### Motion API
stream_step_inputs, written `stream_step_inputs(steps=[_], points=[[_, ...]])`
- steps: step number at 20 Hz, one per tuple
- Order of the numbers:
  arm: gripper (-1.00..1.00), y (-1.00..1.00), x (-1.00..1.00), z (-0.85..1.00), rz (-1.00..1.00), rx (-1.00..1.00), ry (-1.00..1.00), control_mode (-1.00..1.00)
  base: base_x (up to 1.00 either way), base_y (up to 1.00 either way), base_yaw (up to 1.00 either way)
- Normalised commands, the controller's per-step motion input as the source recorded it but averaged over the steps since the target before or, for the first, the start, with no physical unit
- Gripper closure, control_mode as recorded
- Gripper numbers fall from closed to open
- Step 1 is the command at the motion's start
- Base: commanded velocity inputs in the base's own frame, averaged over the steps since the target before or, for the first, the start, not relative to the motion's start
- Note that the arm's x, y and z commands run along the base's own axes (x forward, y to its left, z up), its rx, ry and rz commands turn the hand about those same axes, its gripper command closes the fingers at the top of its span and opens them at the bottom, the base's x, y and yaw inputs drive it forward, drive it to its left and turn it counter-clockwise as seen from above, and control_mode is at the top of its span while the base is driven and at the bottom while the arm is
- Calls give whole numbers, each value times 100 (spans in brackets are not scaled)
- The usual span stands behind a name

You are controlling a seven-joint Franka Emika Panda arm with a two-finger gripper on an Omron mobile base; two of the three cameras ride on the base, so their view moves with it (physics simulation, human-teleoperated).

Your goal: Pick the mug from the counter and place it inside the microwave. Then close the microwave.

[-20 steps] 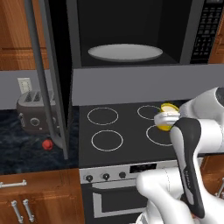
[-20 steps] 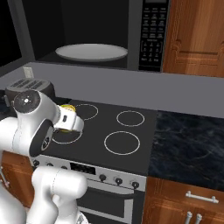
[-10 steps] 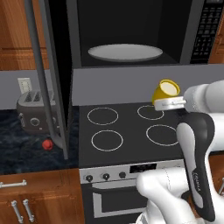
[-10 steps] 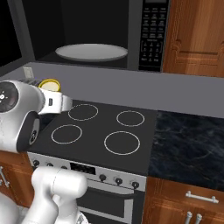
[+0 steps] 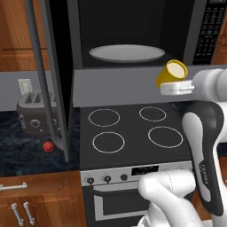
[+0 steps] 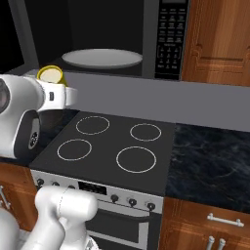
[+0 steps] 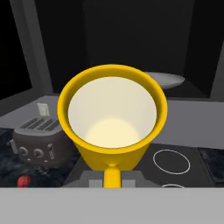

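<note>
Change: mug (image 5: 172,73) is higher than a second ago; then it hung low over the stovetop (image 5: 133,129), now it is level with the lower edge of the microwave (image 5: 133,31) opening, just outside it on the keypad side.
Mug: yellow, tilted, its cream inside turned toward the hand camera (image 7: 113,120); clear of the counter (image 6: 210,161).
Gripper: gripper (image 5: 177,88) is closed on the mug, holding it at the handle side.
Microwave: door (image 5: 46,75) swung wide open to the left; white turntable plate (image 5: 127,53) bare.
Meaning for the task: pickup is done and the lift nearly so; judged next step is to carry the mug forward onto the plate, release it, then shut the door.
Bystanders: toaster (image 5: 35,113) and small red object (image 5: 48,146) on the counter left of the stovetop.
Writing: keypad (image 6: 168,39) shows pale marks too small to read; no brand legible.
</note>
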Motion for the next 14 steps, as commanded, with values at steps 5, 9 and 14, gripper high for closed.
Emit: stream_step_inputs(steps=[5, 9, 14], points=[[100, 0, 13, 41, -7, 0, -3, -100, 0, 0, 0], [100, 0, 42, 42, -8, 0, 0, -100, 0, 0, 0], [100, 0, 56, 41, -6, 0, 3, -100, 0, 0, 0]])
